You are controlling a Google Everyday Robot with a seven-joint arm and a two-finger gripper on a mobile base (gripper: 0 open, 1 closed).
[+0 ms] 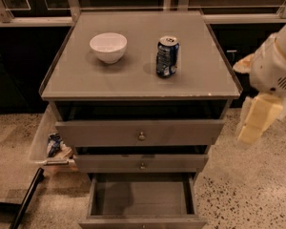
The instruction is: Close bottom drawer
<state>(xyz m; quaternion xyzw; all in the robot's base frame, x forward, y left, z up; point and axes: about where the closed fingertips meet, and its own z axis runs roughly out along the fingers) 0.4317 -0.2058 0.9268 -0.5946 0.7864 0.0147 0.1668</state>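
Speckled stone floor (248, 194) surrounds the grey-brown cabinet (100, 133), whose flat surface (133, 80) carries a white round bowl (108, 46) and a dark blue drink can (167, 56). Its slim bottom drawer (140, 199) stands pulled out at the lowest tier. My pale yellow claw (256, 120) hangs right of the cabinet, clear of the drawer; apart or together, I cannot tell.

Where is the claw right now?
The claw hangs at the right edge of the view, beside the cabinet, level with the top drawer, above and right of the open bottom drawer.
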